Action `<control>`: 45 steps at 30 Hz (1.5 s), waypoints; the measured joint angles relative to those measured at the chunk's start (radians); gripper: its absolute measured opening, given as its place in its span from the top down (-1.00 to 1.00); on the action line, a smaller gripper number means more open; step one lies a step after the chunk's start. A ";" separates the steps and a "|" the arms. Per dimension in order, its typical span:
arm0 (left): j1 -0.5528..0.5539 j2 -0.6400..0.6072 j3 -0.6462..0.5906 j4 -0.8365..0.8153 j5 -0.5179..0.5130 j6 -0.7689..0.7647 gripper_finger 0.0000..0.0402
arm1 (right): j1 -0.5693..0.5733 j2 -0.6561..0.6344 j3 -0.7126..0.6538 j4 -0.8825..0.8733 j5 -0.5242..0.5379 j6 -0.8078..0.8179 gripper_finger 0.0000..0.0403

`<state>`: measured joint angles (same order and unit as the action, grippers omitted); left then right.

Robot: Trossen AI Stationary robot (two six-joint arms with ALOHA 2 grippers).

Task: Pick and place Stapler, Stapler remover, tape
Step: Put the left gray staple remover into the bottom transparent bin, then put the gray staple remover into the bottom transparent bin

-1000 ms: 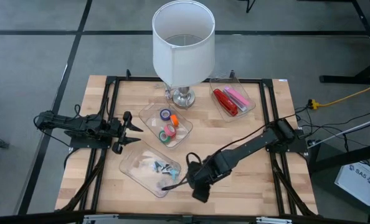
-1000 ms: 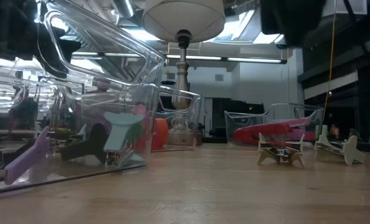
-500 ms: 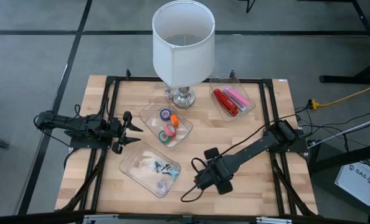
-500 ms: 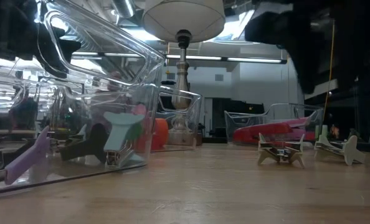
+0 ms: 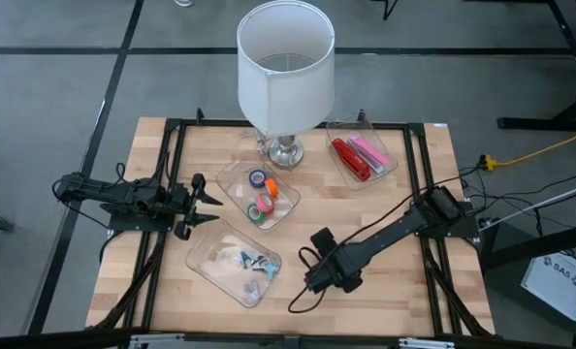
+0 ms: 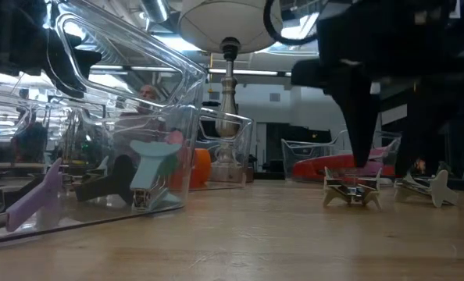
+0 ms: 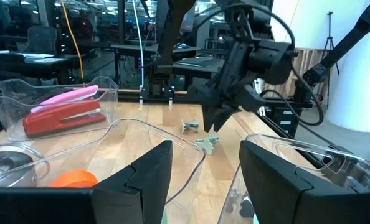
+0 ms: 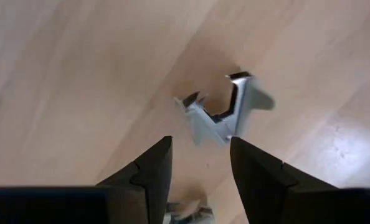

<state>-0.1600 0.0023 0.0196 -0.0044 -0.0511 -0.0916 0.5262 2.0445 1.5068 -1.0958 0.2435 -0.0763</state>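
Note:
Two grey staple removers lie loose on the wooden table (image 5: 385, 281), resting on their wings: one (image 6: 353, 191) (image 8: 225, 115), the other (image 6: 426, 187) beside it. My right gripper (image 5: 317, 278) (image 6: 384, 160) hangs open just above them, pointing down, with nothing between its fingers. More staple removers (image 5: 254, 262) lie in the near clear tray. Rolls of tape (image 5: 260, 199) fill the middle tray. A red stapler (image 5: 348, 158) and a pink one lie in the far right tray. My left gripper (image 5: 208, 208) waits open at the table's left.
A white-shaded lamp (image 5: 286, 68) stands at the far middle of the table, behind the tape tray. A black frame (image 5: 176, 174) runs along the table's edges. Bare wood lies to the right of my right arm and along the near edge.
My right gripper has come down toward the loose staple removers, shifting a little toward the table's right edge away from the near tray. Its wrist has rolled about, and its fingers now point down. The staple removers have stayed in place.

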 joint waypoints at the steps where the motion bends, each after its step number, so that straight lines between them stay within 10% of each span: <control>1: 0.000 0.000 0.000 0.000 0.000 0.000 0.08 | 0.000 0.000 -0.013 0.016 0.000 -0.014 0.19; 10: 0.000 0.000 0.000 0.000 0.000 0.000 0.08 | 0.000 0.000 -0.094 0.119 0.006 -0.082 0.26; 21: 0.000 0.000 0.000 0.000 0.000 0.000 0.08 | -0.007 -0.002 -0.103 0.196 0.040 -0.077 0.96; 45: 0.000 0.000 0.000 0.000 0.000 0.000 0.08 | -0.055 0.003 -0.017 0.284 0.013 0.256 0.99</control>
<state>-0.1600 0.0025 0.0196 -0.0044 -0.0513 -0.0916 0.4709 2.0472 1.4902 -0.8120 0.2569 0.1801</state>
